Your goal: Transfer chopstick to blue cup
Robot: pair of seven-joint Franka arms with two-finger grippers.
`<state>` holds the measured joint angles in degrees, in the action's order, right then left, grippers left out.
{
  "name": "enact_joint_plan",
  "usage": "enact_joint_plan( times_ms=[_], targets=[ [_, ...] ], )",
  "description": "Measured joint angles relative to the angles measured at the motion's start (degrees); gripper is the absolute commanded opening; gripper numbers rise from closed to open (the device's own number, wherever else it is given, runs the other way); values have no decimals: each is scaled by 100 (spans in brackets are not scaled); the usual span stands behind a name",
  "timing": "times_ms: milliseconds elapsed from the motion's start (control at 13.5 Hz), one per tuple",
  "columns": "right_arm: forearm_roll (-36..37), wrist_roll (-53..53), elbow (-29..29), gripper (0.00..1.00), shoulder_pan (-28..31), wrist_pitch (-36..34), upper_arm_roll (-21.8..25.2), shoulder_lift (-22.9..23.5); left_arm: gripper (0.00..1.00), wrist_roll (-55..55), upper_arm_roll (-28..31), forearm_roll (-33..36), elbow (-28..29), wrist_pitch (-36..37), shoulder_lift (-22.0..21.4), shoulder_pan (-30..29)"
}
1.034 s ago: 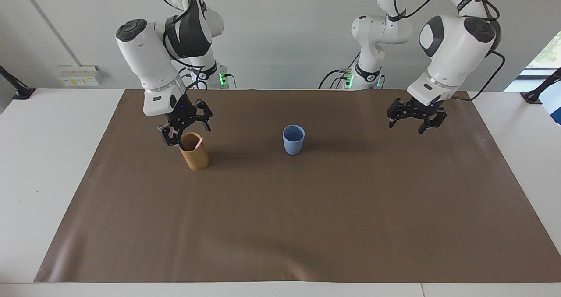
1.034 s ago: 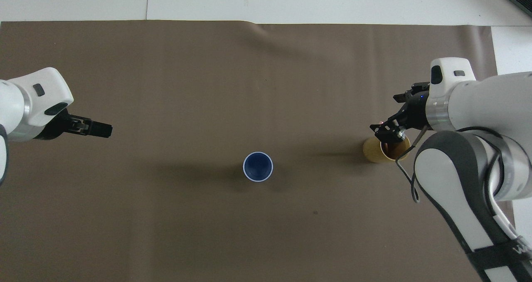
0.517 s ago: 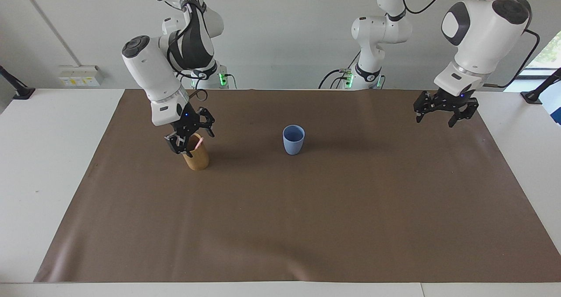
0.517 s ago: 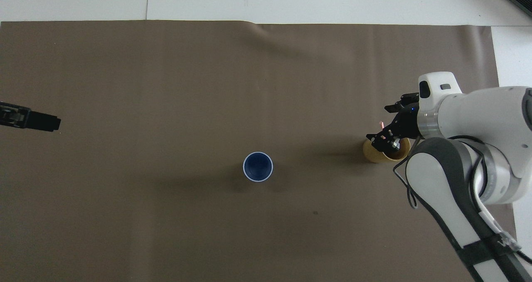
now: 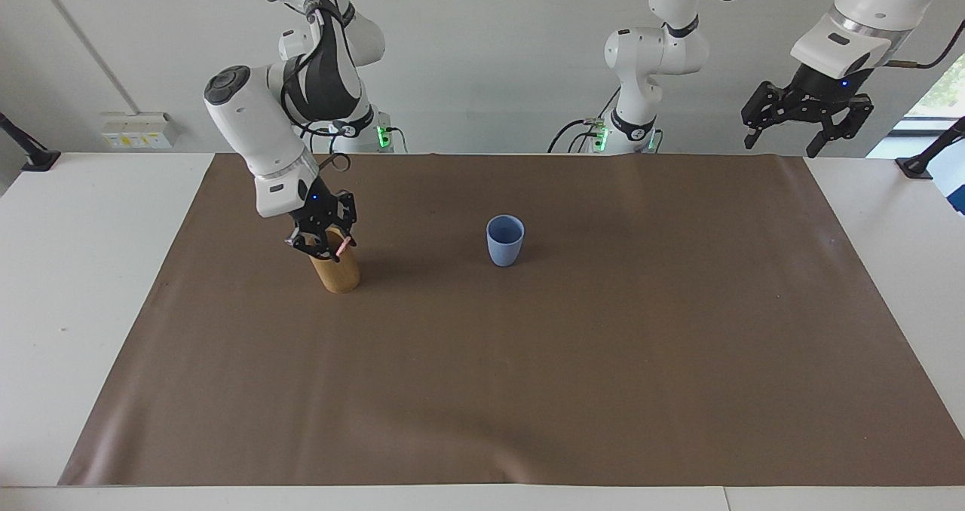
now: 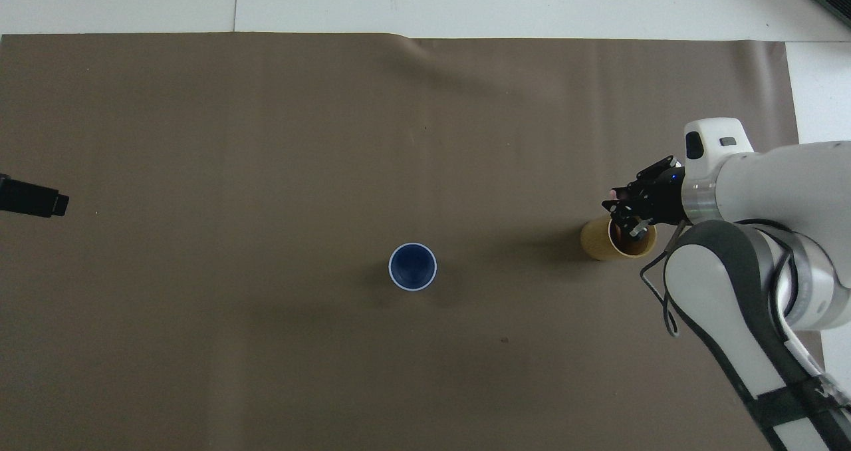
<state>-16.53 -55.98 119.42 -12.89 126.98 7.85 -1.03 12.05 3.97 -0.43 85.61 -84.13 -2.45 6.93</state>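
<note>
The blue cup [image 5: 505, 241] [image 6: 413, 267] stands upright mid-mat with nothing in it. A tan wooden cup [image 5: 337, 272] [image 6: 598, 241] stands toward the right arm's end. The pink chopstick [image 5: 344, 248] [image 6: 612, 191] leans out of the tan cup's mouth, only its tip showing. My right gripper [image 5: 326, 249] [image 6: 623, 215] is at that cup's mouth, its fingers drawn together on the chopstick. My left gripper [image 5: 784, 140] [image 6: 33, 198] hangs open and empty, high above the mat's corner at the left arm's end.
A brown mat [image 5: 528, 360] covers most of the white table [image 5: 90, 285]. Both cups sit on the mat's half nearer the robots.
My right gripper has closed at the tan cup's mouth onto the chopstick. The left arm has lifted and swung outward, away from the blue cup, staying open.
</note>
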Motion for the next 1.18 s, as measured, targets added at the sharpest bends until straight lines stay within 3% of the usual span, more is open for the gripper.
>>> enact_joint_plan(
  times_ms=[443, 813, 1182],
  targets=[
    [-2, 23, -54, 0, 0, -77, 1, -40, 100, -404, -48, 0, 83, 83, -25, 5],
    [21, 1164, -870, 0, -4, -1226, 7, -94, 100, -539, -80, 0, 305, 81, -165, 6],
    [617, 2288, -1551, 0, -143, -1689, -30, -60, 100, -558, -42, 0, 320, 83, -184, -2]
  ],
)
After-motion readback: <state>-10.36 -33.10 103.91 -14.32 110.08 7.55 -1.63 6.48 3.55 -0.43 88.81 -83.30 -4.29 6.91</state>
